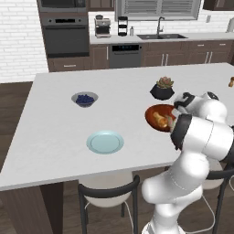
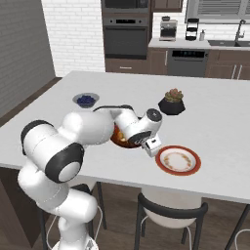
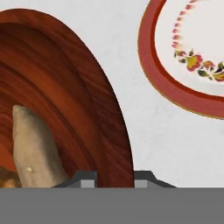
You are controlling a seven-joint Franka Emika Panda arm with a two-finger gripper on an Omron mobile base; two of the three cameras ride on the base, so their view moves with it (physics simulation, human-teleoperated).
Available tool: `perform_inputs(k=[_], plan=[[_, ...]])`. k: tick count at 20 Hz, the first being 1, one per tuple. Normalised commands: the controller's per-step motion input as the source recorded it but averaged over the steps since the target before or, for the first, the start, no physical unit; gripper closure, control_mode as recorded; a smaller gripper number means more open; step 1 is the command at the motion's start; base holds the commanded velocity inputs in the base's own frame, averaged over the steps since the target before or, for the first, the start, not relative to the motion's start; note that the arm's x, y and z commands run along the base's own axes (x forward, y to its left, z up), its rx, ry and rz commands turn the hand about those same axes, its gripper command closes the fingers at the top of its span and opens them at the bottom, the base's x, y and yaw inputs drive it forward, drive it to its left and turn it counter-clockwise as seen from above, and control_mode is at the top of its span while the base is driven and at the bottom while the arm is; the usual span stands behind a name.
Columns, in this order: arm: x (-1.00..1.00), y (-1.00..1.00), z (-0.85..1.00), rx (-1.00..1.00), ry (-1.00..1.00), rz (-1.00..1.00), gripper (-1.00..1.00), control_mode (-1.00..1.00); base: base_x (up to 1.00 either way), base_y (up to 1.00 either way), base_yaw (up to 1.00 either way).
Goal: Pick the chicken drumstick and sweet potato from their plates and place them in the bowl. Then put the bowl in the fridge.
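A white kitchen island counter (image 1: 59, 137) holds everything, with the glossy reddish-brown bowl (image 3: 87, 109) as the reference point. The robot's gripper (image 3: 114, 179) is lowered at the bowl's rim, its two dark fingertips (image 3: 87, 180) standing one on each side of the bowl's wall, one inside and one outside. The jaws are closed in on the rim, pinching the bowl.

Inside the bowl lies the pale tan sweet potato (image 3: 35, 148), its tapered end pointing away from the fingertips. The golden-orange chicken drumstick (image 1: 160, 119) also rests inside the bowl, touching the sweet potato.

Just beside the bowl, on the outer side of the gripper, sits the white plate with the red-brown rim (image 2: 178, 160). The light blue plate (image 1: 105, 142) lies well apart from the bowl, on its other side. A black plant pot (image 1: 162, 90) stands near the bowl, farther back. A small grey bowl of blueberries (image 1: 84, 98) sits well apart.
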Motion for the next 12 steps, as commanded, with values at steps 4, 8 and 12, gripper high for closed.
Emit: perform_inputs(k=[4, 8, 12], plan=[[-0.65, 0.62, 0.91, -0.01, 0.0, -0.2, 1.0, -1.0, 0.0, 0.0, 0.0], [-0.72, 0.67, 0.6, 0.0, 0.0, -0.33, 1.0, -1.0, 0.0, 0.0, 0.0], [-0.68, 0.64, 0.49, 0.0, 0.0, -0.35, 1.0, -1.0, 0.0, 0.0, 0.0]])
